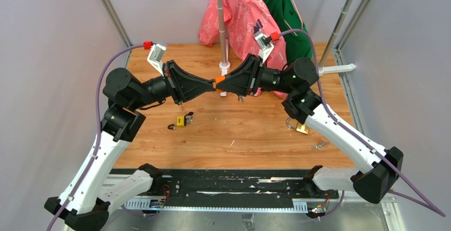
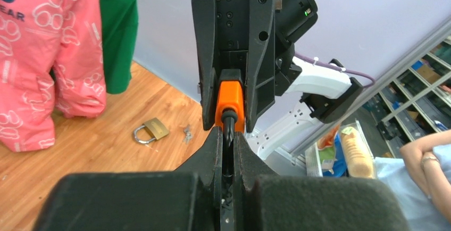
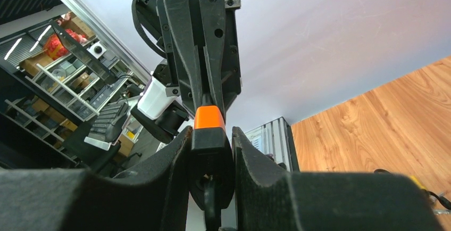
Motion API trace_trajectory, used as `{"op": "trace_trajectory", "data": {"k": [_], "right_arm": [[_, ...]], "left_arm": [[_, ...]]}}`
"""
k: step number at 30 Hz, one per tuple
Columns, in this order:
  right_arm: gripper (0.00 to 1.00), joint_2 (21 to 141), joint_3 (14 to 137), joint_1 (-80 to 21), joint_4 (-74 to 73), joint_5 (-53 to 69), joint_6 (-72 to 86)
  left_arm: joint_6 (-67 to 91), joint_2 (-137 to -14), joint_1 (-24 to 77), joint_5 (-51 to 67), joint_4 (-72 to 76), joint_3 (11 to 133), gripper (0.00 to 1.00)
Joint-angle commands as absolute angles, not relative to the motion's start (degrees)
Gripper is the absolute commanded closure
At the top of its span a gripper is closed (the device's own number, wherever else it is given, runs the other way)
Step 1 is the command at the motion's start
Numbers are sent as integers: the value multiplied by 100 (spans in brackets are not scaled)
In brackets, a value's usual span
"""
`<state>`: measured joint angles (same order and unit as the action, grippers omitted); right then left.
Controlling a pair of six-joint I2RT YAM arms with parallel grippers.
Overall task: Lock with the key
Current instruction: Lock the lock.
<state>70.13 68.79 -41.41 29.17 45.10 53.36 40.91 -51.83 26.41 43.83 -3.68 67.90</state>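
A: left end effector [image 2: 227, 138] pinched shut on the shackle [image 2: 228, 120], right end effector [image 3: 211, 146] clamping the orange padlock [image 3: 208, 118]?
B: yep, tip to tip, both holding the padlock, up above the worktop [image 1: 255, 130].

Pretty plain setup: pale lilac-grey wall panels [image 1: 48, 39] box in a light-brown wood-grain tabletop [image 1: 255, 130], with grey metal frame poles [image 1: 109, 8] in the back corners. A pink patterned jacket [image 1: 236, 15] and a dark green jacket [image 1: 277, 2] hang beside a white upright pole [image 1: 220, 21]. Cluttered storage shelves [image 3: 56, 79] sit off to the side.
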Motion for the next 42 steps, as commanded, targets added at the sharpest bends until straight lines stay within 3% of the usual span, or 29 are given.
{"op": "trace_trajectory", "data": {"k": [1, 23, 38, 39, 41, 42], "right_arm": [[100, 7299, 7191, -4515, 2806, 4316, 5074], [100, 7690, 7163, -4995, 2998, 4365, 5086], [100, 7019, 6763, -4649, 2796, 4367, 5235], [94, 6976, 6737, -4605, 2806, 4417, 5281], [66, 6883, 6760, -4580, 2643, 4461, 5228], [58, 6807, 6767, -4575, 2575, 4461, 5181]], "left_arm": [[4130, -5353, 2947, 4602, -90, 6730, 100], [4219, -5745, 3431, 4469, 263, 6723, 100], [4242, -5496, 3016, 4379, 110, 6511, 100], [4268, -5473, 2942, 4416, 132, 6489, 100], [4343, -5427, 2827, 4468, 180, 6447, 100], [4361, -5404, 2776, 4469, 154, 6444, 100]]}}
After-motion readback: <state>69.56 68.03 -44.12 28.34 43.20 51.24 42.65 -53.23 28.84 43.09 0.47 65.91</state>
